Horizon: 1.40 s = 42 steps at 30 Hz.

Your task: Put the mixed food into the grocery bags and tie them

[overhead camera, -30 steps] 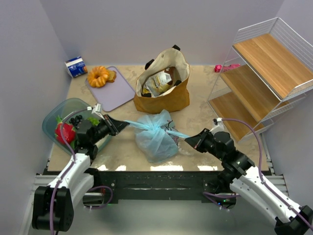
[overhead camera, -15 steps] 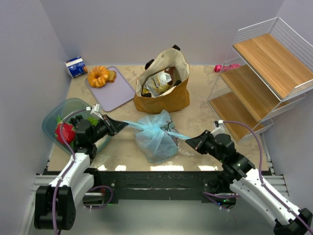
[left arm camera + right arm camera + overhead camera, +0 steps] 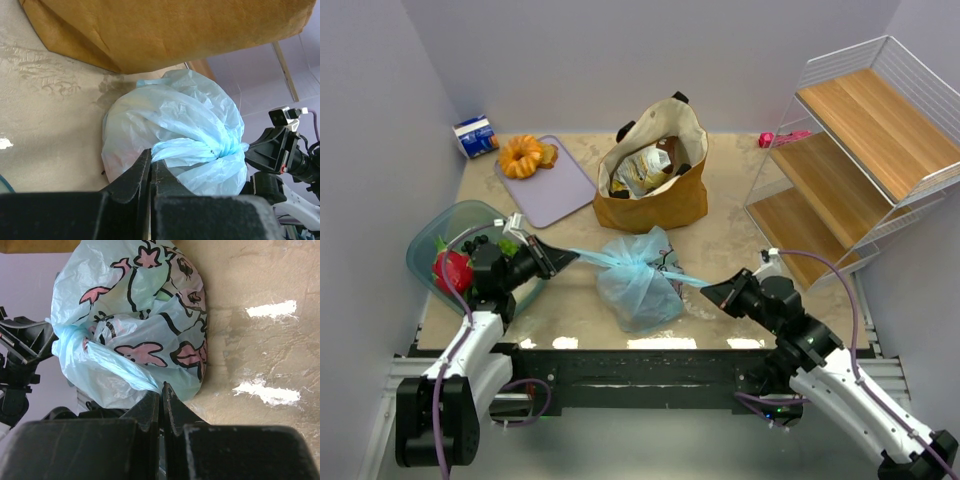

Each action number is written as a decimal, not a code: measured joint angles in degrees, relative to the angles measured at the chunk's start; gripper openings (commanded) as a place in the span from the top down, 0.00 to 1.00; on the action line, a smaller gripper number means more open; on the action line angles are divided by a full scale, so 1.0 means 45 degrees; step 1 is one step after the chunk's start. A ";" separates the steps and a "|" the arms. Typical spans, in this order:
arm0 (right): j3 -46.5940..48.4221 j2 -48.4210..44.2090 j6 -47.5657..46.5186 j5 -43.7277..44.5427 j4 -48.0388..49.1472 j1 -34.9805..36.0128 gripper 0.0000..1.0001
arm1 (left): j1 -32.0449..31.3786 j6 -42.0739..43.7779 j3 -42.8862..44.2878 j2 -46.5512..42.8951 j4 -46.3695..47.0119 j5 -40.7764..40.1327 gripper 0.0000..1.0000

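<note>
The light-blue plastic bag [image 3: 638, 280] lies bulging on the table [image 3: 720, 225] near its front edge, between the two arms and just in front of the tote [image 3: 655, 200]. Its mouth is gathered into a knot on top. Pink and black flower prints cover the film, and the contents show through only as dim shapes. Two twisted tails run out from the knot. The left gripper [image 3: 556, 257] is clamped tight on the left tail and the right gripper [image 3: 712, 291] is clamped tight on the right one, with both strands stretched nearly straight. The mustard-tan tote stands upright and open behind it, its black handles loose, with snack packets [image 3: 645, 170] showing inside. At the left edge the clear teal tub [image 3: 440, 235] holds a red item [image 3: 451, 270] with green leaves, partly hidden behind the left arm. Further back a lavender cutting board [image 3: 555, 190] carries an orange ring-shaped pastry [image 3: 522, 155], with a blue carton [image 3: 476, 136] beside it in the corner. A white wire rack [image 3: 860, 150] with wooden shelves stands on the right, and a pink object [image 3: 782, 138] lies by its foot. Compared with a second ago, the right gripper has drawn slightly nearer the front edge and the left has eased a touch outward, while the bag itself has not shifted.
</note>
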 measured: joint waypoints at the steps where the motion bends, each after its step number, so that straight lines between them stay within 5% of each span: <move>1: 0.0000 0.0044 -0.0010 0.0010 0.0005 0.0000 1.00 | 0.0005 0.0083 0.0000 0.0000 -0.0073 -0.0005 1.00; 3: 0.0019 0.0189 -0.0136 0.0078 -0.0024 0.0000 1.00 | 0.0015 0.0340 0.0019 -0.0005 -0.0262 -0.0005 1.00; 5: 0.0243 0.0578 -0.0500 0.0151 -0.0267 0.0000 1.00 | 0.0015 0.0933 0.0369 -0.0034 -0.1112 -0.0010 0.73; 7: 0.0835 0.1132 -0.1141 0.0481 -0.0835 -0.0005 0.71 | 0.0029 0.1632 0.0991 -0.0044 -0.2069 -0.0325 0.46; 9: 0.1608 0.1778 -0.1977 0.1078 -0.1535 -0.0257 0.35 | 0.0539 0.2453 0.2074 -0.0044 -0.3128 -0.1370 0.31; 13: 0.2803 0.2919 -0.3565 0.1360 -0.1987 -0.0393 0.23 | 0.0753 0.4012 0.4099 -0.0039 -0.4716 -0.2579 0.01; 20: 0.5372 0.4260 -0.5746 0.1175 -0.1851 -0.0393 0.02 | 0.0296 0.5561 0.6742 0.0403 -0.7174 -0.4235 0.00; 24: 0.6538 0.5537 -0.6499 0.0709 -0.0801 0.0044 0.02 | -0.1180 0.5659 0.7902 0.1467 -0.7820 -0.5542 0.00; 27: 0.7407 0.7451 -0.6985 0.1175 -0.0063 0.1778 0.02 | -0.2263 0.5678 0.9525 0.2939 -0.8344 -0.5751 0.00; 32: 0.7893 1.0282 -0.7611 0.1802 0.0389 0.4061 0.01 | -0.2312 0.5527 1.1764 0.4891 -0.8500 -0.5824 0.00; 42: 0.8514 1.2424 -0.7956 0.3473 0.0209 0.5212 0.03 | -0.2312 0.5416 1.2609 0.5654 -0.8485 -0.5848 0.00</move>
